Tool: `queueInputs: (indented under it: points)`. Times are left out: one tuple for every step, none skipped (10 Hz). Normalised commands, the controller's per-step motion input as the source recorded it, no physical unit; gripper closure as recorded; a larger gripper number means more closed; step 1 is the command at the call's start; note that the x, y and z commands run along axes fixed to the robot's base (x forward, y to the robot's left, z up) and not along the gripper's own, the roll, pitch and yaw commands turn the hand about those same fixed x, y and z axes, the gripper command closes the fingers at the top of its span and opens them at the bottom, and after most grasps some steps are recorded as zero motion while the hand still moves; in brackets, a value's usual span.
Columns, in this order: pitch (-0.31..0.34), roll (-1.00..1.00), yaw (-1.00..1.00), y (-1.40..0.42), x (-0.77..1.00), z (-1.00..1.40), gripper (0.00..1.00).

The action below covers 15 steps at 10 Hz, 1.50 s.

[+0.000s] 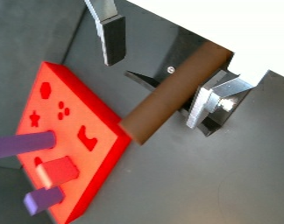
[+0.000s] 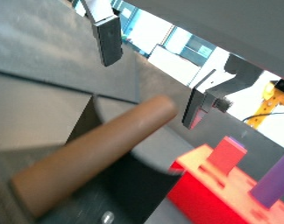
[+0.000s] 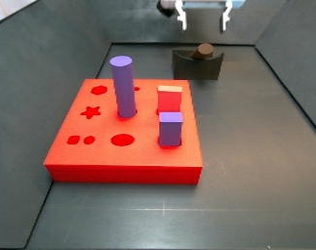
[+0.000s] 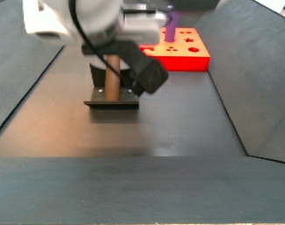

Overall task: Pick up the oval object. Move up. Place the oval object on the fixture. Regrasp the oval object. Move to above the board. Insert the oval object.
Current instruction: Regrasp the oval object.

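Observation:
The oval object (image 3: pixel 201 49) is a brown rod resting on the dark fixture (image 3: pixel 200 66) at the back of the floor, and it leans up from the fixture (image 4: pixel 113 105) in a side view. My gripper (image 3: pixel 201 18) hangs open a little above the rod's top, holding nothing. In both wrist views the rod (image 1: pixel 173 92) (image 2: pixel 97 149) runs between the spread silver fingers (image 1: pixel 113 39), nearer one finger (image 2: pixel 198 108) than the other. The red-orange board (image 3: pixel 122 151) lies in front of the fixture.
On the board stand a tall purple cylinder (image 3: pixel 123 86), a purple square block (image 3: pixel 170 129) and a short red block (image 3: pixel 169 98). Grey walls (image 3: pixel 285 88) enclose the dark floor on both sides.

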Motion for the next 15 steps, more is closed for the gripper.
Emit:
queueInputs:
  points:
    - [0.068,0.04,0.02,0.00,-0.03,0.52,0.00]
    - [0.081,0.04,0.01,0.01,-0.03,0.28,0.00]
    - [0.011,0.06,-0.01,0.00,-1.00,0.00,0.00]
    - [-0.036,0.03,-0.04,0.00,-1.00,-0.03,0.00]
    - [-0.055,0.04,-0.05,0.00,-1.00,0.00,0.00]
    - [-0.068,0.07,-0.03,0.00,-1.00,0.00,0.00]
    - [-0.082,0.08,-0.02,-0.01,-1.00,0.00,0.00]
    - [-0.099,0.09,-0.01,-0.01,-1.00,0.01,0.00]
    - [-0.104,0.10,0.00,-0.01,-1.00,0.01,0.00]
    - [-0.112,0.12,0.02,-0.02,-1.00,0.01,0.00]
    - [-0.115,0.12,0.03,-0.02,-0.91,0.02,0.00]
    - [-0.108,0.12,0.04,-0.02,-0.75,0.02,0.00]
    - [-0.010,1.00,-0.93,-1.00,-0.59,-0.69,0.00]
    - [-0.014,1.00,-0.93,-1.00,-0.42,-0.67,0.00]
    - [-0.050,1.00,-0.93,-0.94,-0.19,-0.42,0.00]
